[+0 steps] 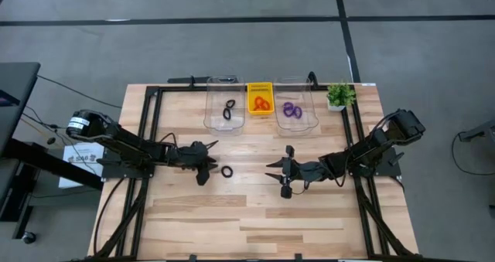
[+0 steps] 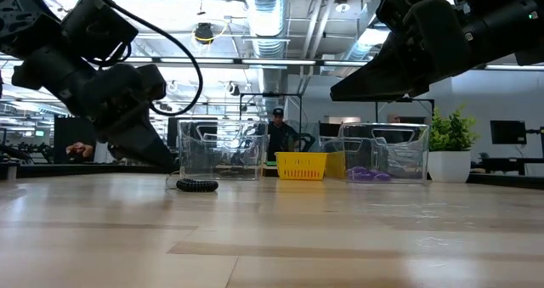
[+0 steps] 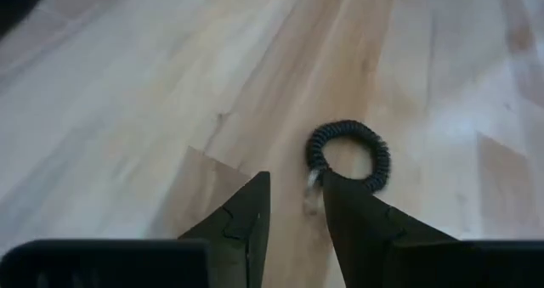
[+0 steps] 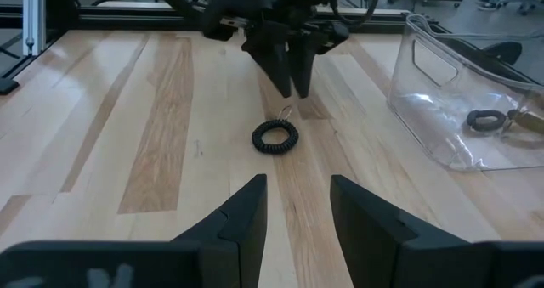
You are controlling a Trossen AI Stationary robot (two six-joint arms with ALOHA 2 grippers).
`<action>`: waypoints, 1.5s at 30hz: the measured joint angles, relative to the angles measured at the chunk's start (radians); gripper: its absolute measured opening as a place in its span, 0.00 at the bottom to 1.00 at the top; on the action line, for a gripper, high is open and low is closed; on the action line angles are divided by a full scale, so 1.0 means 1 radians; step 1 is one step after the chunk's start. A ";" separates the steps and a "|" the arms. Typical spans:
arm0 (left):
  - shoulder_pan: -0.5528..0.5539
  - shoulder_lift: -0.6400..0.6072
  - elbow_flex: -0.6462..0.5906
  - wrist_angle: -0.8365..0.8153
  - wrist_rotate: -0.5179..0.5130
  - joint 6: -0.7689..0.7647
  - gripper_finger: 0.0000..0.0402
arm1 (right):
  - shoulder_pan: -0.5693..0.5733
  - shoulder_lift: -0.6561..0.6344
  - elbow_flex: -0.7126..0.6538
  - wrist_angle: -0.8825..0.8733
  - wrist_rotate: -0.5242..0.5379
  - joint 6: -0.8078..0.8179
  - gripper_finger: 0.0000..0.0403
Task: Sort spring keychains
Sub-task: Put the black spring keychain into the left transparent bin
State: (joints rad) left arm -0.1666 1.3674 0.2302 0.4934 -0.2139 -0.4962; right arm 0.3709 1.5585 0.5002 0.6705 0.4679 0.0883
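Note:
One black spring keychain lies flat on the wood near the table's middle; it also shows in the left wrist view, the right wrist view and the low view. My left gripper is open by a narrow gap, its tips just left of the coil and close to its small metal ring. My right gripper is open, off the table, right of the keychain and pointing at it. Two more black keychains rest in the left clear bin, orange ones in the yellow basket, and purple ones in the right clear bin.
The left clear bin, the yellow basket and the right clear bin stand in a row along the far edge, with a small potted plant at the far right corner. Bare wood stretches toward the near edge. A person is in the room behind.

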 joint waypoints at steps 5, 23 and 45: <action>0.000 0.000 0.000 0.001 -0.022 0.013 0.27 | 0.000 0.000 0.000 0.000 0.000 0.000 0.30; -0.013 0.001 0.000 0.050 -0.021 -0.010 0.27 | 0.000 0.000 0.000 0.001 0.000 0.000 0.30; -0.012 0.001 0.000 0.055 -0.024 -0.010 0.27 | 0.000 0.000 0.000 0.003 0.000 0.000 0.30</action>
State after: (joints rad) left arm -0.1788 1.3682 0.2303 0.5487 -0.2382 -0.5064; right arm 0.3707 1.5585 0.5003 0.6738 0.4682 0.0883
